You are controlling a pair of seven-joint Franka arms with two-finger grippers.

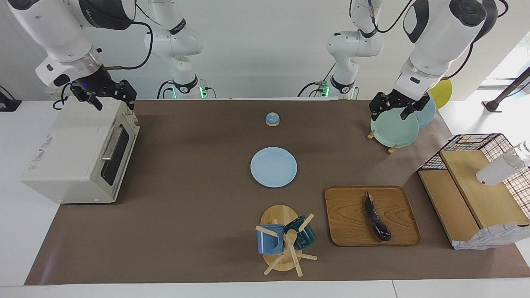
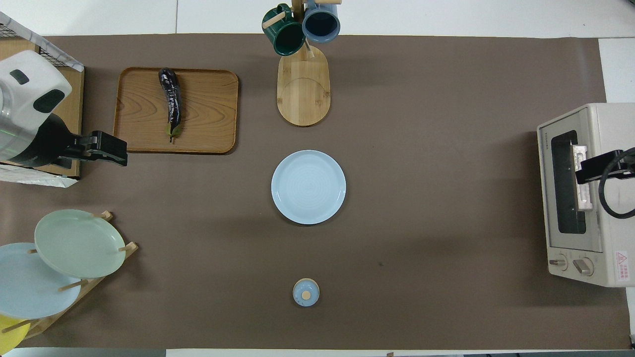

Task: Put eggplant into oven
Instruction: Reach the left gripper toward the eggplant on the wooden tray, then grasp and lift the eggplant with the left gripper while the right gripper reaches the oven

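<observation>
Two white Franka arms are hanging above opposite ends of a table covered with a brown mat [image 1: 186, 174]. The slim, glossy dark purple eggplant [image 1: 377, 218] is lying on a flat rectangular wooden tray [image 1: 348, 219], its thin stem tip pointing toward the robots. The tray is sitting toward the left arm's end of the table, farther from the robots than the round pale blue plate [image 1: 273, 167] at the mat's middle. The boxy cream-white toaster oven [image 1: 70, 157] is standing at the right arm's end, its dark glass door closed and its metal bar handle facing the middle of the table.

The right gripper [image 1: 114, 97] is hovering over the oven's top edge above the door; its fingers are wide apart. The left gripper [image 1: 393, 108] is hanging over a pale green plate [image 1: 394, 130] standing in a wooden plate rack [image 2: 94, 282], touching nothing, and its fingers are likewise wide apart.

A wooden mug tree [image 1: 281, 244] carrying a blue mug [image 1: 270, 240] and a dark green mug [image 1: 304, 234] is standing beside the tray. A small blue lidded pot with a wooden knob [image 1: 272, 119] is resting nearer to the robots than the blue plate. A black wire basket [image 1: 497, 142] holding wooden boards is sitting at the left arm's end of the table.
</observation>
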